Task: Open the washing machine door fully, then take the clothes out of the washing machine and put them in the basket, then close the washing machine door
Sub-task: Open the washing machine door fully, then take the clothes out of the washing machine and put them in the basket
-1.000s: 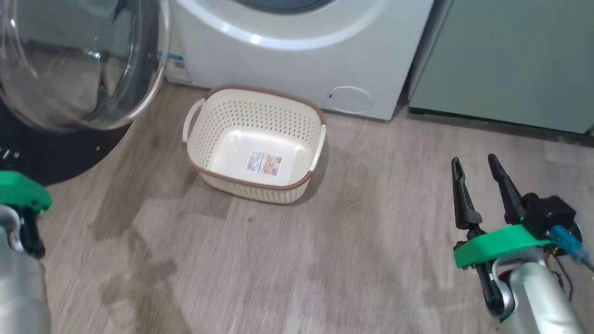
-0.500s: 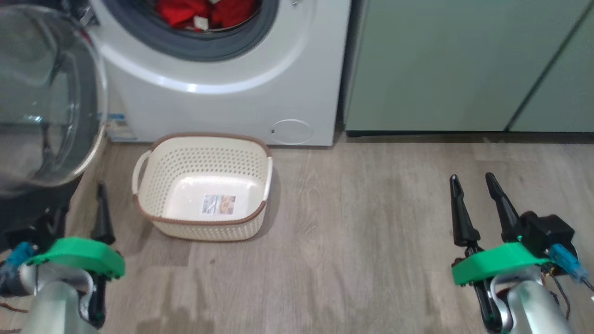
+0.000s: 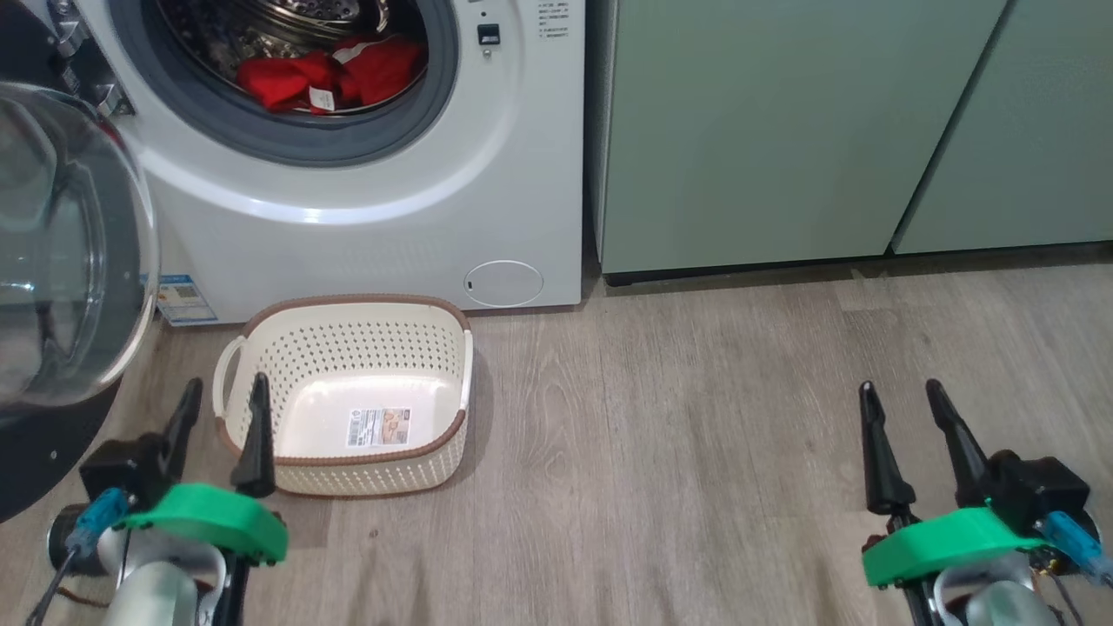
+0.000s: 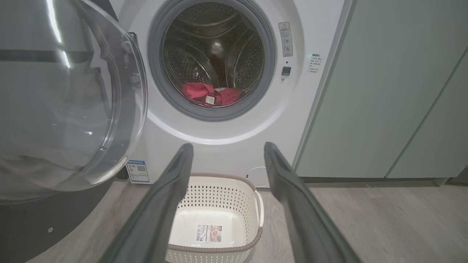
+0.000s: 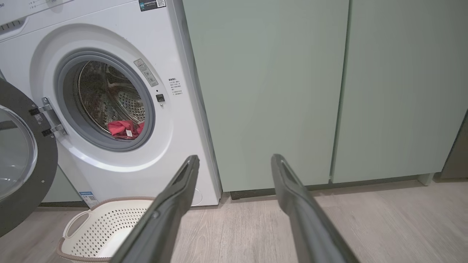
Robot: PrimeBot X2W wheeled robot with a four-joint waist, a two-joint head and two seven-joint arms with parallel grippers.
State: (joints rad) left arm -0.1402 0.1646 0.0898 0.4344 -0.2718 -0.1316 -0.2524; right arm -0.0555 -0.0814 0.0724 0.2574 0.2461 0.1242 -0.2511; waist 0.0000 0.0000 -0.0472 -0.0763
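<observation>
The white washing machine (image 3: 365,217) (image 4: 226,146) (image 5: 109,33) stands at upper left, its door (image 3: 61,252) (image 4: 65,102) (image 5: 18,157) swung wide open to the left. Red clothes (image 3: 330,74) (image 4: 210,94) (image 5: 126,128) lie in the steel drum. On the floor in front of the machine sits the cream basket (image 3: 348,396) (image 4: 215,219) (image 5: 98,230), with nothing in it but its label. My left gripper (image 3: 222,396) (image 4: 226,149) hovers open just left of the basket's near corner. Far to the right, over bare floor, my right gripper (image 3: 900,396) (image 5: 234,160) is open too.
Pale green cabinets (image 3: 826,130) (image 4: 395,91) (image 5: 310,91) stand right of the machine. Wooden floor (image 3: 678,452) stretches between the basket and the right gripper. The open door's black rim (image 3: 35,461) reaches down beside my left arm.
The head camera has tilted up, bringing the drum and clothes into view. My left gripper has opened and is now beside the basket with its fingers apart.
</observation>
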